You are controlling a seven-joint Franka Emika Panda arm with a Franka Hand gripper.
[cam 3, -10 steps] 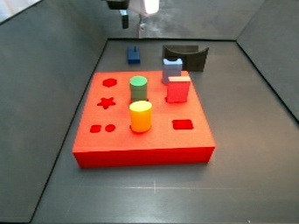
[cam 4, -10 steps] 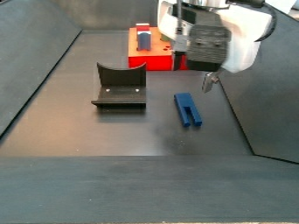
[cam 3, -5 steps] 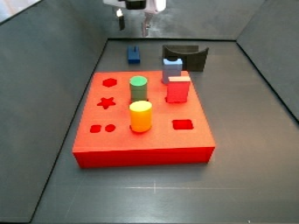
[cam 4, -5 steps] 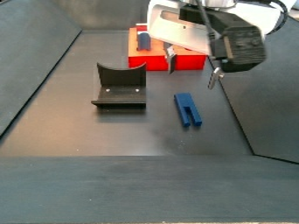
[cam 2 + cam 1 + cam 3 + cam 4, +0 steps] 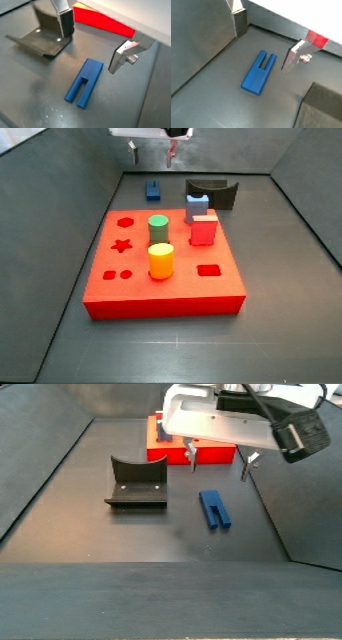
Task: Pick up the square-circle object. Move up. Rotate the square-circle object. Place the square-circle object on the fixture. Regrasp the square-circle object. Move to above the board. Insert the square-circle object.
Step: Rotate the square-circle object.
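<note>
- since a second ago, claw (image 5: 217, 462) has swung level, fingers (image 5: 65, 22) spread and empty, above the blue piece (image 5: 214, 508).
- piece lies flat on the floor, beside the fixture (image 5: 136, 482).
- board (image 5: 163, 265) beyond.

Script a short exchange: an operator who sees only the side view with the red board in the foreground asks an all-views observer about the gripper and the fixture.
Operator: The gripper is almost out of my picture. Is it holding anything?
Observer: No. In a wrist view the gripper is open, nothing between its fingers; the square-circle object lies flat on the floor below it.
Operator: The pale blue piece blocks my sight of the fixture. Is it free?
Observer: Yes. In a side view the fixture holds nothing.
</note>
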